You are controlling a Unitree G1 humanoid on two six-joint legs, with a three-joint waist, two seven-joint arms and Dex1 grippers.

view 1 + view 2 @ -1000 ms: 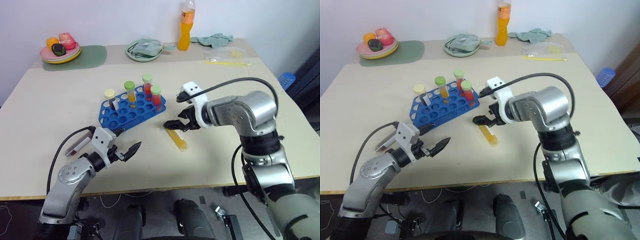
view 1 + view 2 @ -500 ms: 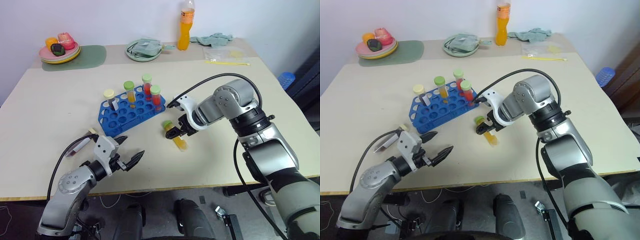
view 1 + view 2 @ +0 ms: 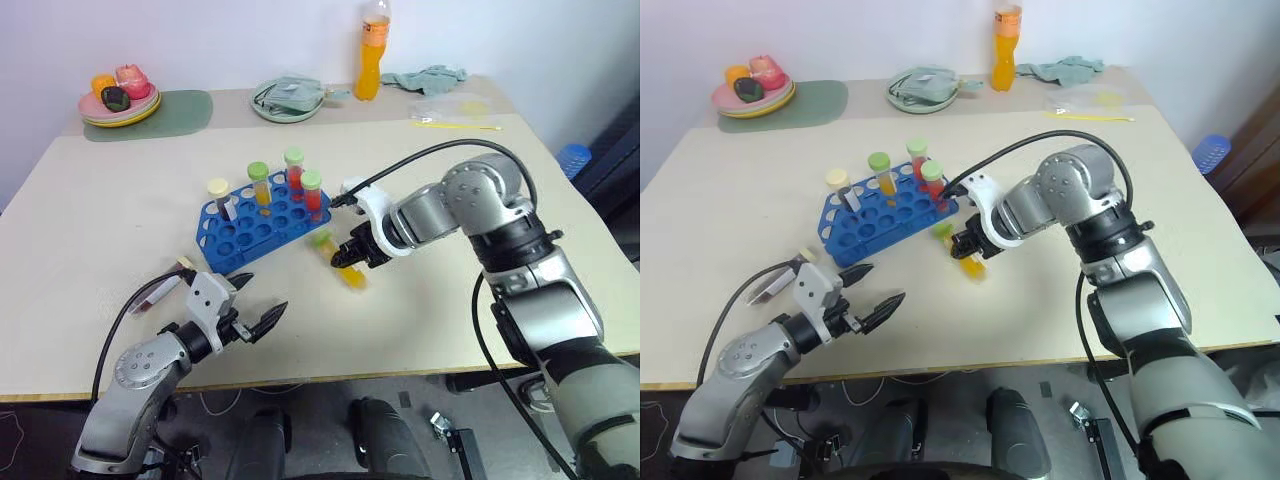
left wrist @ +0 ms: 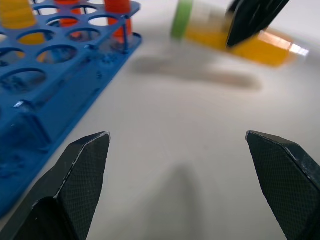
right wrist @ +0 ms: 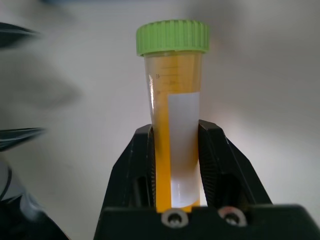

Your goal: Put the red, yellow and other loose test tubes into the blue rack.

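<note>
At frame centre, the right gripper (image 3: pixel 352 260) clamps a yellow, green-capped test tube (image 5: pixel 175 125) just beside the blue rack (image 3: pixel 255 220). It needs tipping upright before lowering into an empty hole. The left gripper (image 3: pixel 258 305), lower left, hangs wide open, holding nothing.

along the far edge of the beige tabletop (image 3: pixel 120 200): a plate of toy food (image 3: pixel 120 100) on a green mat (image 3: pixel 180 112), a green dish (image 3: pixel 288 100), an orange bottle (image 3: pixel 372 52), a teal cloth (image 3: pixel 430 78), a clear bag (image 3: pixel 452 110).
</note>
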